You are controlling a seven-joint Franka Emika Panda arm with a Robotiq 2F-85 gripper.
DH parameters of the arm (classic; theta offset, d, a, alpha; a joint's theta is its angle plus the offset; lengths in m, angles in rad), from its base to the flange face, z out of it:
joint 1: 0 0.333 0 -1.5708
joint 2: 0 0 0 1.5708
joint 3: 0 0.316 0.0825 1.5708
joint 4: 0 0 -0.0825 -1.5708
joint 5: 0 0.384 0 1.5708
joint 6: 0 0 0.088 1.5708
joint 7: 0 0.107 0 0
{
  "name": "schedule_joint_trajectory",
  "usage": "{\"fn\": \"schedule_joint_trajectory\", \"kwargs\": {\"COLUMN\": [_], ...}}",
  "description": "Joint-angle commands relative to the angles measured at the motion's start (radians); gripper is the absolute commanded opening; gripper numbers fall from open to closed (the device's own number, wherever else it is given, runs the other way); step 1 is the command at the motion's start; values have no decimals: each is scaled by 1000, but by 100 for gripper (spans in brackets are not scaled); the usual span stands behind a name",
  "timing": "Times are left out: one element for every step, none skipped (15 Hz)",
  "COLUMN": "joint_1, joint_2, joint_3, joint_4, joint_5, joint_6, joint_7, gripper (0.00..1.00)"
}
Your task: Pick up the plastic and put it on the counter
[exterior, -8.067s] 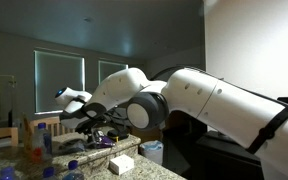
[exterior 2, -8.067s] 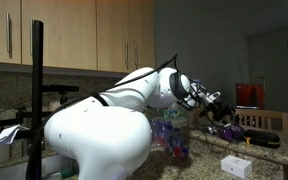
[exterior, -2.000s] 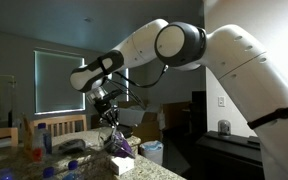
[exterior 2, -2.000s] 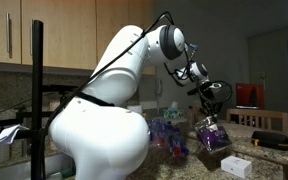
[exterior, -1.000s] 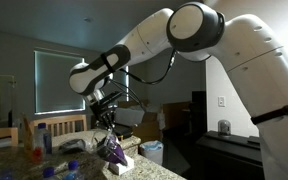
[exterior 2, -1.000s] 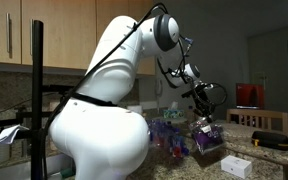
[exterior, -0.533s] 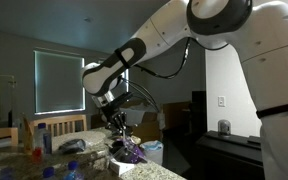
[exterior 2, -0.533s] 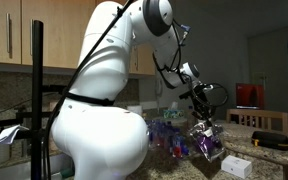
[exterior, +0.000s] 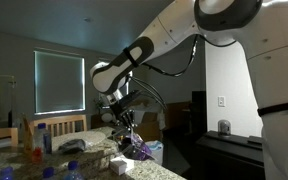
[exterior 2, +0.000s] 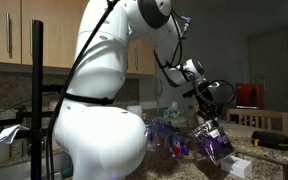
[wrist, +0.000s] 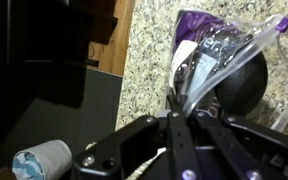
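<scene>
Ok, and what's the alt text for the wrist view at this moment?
The gripper, jaws shut, holds a crumpled clear-and-purple plastic bag over a speckled granite counter. Dark surfaces fill the left of the picture, with a pale round container at the lower left.
</scene>
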Motion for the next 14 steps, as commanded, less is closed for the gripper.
{"fn": "schedule_joint_trajectory", "kwargs": {"joint_1": [-22,-23,-20,-18,-18,-19,-23,-27,-31,-36,-45,-53,-63,-72], "joint_2": [-6,-11,-18,-25,-33,-38,-48,-58,-68,-75,-82,-89,-101,-112], "joint_3": [24,25,26,26,25,24,21,18,13,9,6,2,-1,-4], "joint_4": [-15,-28,-51,-68,-86,-102,-127,-153,-179,-197,-214,-230,-248,-264], "joint_5": [2,-4,-28,-45,-62,-75,-88,-102,-119,-135,-139,-142,-143,-141], "joint_6": [11,22,35,47,53,55,63,73,86,89,91,96,105,114], "joint_7": [2,8,22,33,37,39,46,58,82,105,123,141,157,170], "gripper": [7,6,7,6,7,7,7,7,7,7,7,7,7,7]}}
